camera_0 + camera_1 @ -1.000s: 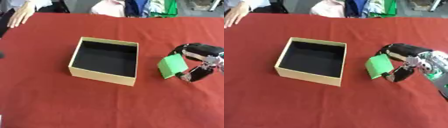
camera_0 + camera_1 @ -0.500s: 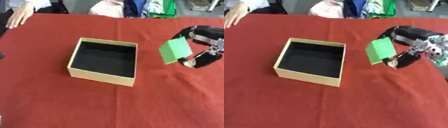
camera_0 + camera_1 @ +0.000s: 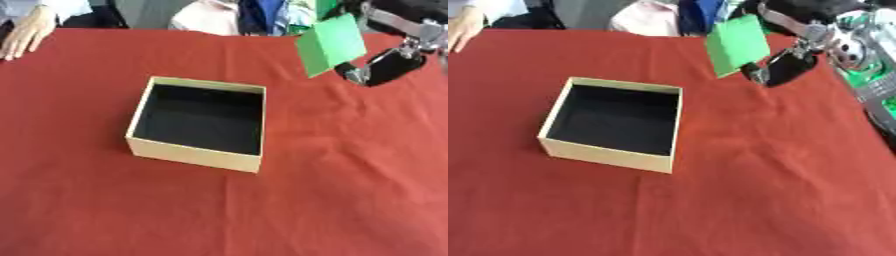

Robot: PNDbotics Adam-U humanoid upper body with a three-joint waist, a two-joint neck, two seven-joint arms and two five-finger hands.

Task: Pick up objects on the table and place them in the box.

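Red cloth (image 3: 350,190) lies bare; my right hand (image 3: 389,62) pinches the green block (image 3: 331,44) aloft, the box (image 3: 197,153) empty, so placing remains

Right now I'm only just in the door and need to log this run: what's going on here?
The robot's right hand holds a green block in its fingers, up off the red table, to the right of and beyond the open box. The box looks empty. The left hand isn't in view.
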